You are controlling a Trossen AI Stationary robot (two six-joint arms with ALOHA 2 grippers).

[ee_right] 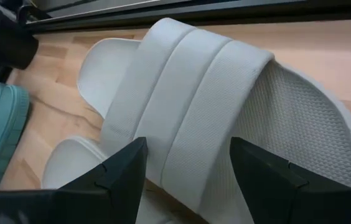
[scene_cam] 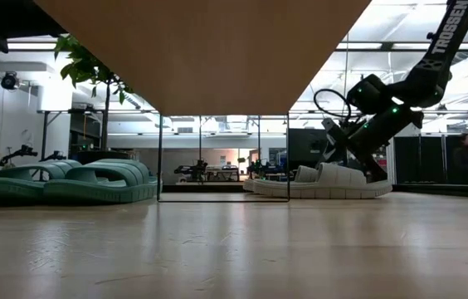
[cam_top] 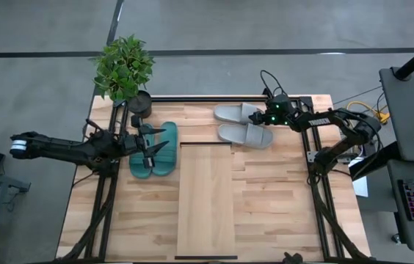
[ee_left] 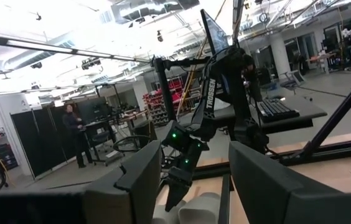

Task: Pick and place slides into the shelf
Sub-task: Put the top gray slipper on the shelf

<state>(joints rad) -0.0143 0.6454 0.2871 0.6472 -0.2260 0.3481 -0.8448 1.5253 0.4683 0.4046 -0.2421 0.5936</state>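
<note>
Two light grey slides lie side by side at the table's far right: the far one point(cam_top: 230, 114) and the near one point(cam_top: 245, 135). My right gripper point(ee_right: 185, 149) is open and slants down over the far slide's strap point(ee_right: 188, 81), a finger on each side. A teal-green pair point(cam_top: 153, 150) lies at the far left. My left gripper point(cam_top: 159, 141) hovers open above it, pointing toward the right arm with nothing between its fingers point(ee_left: 144, 168). The shelf point(cam_top: 205, 205), a long pale wood panel, spans the table's middle and stands raised on thin dark legs point(scene_cam: 159, 158). My right gripper has one finger point(ee_right: 122, 177) on each side of the ribbed strap point(ee_right: 163, 124) of the far grey slide, coming slanting down from the table's right. I cannot tell whether they touch the strap. The slide lies flat on the table.
A potted plant point(cam_top: 124, 70) stands at the far left corner, just behind the teal pair. Dark frame rails point(cam_top: 192, 97) run along the far edge. A person point(ee_left: 73, 134) stands in the room beyond the table.
</note>
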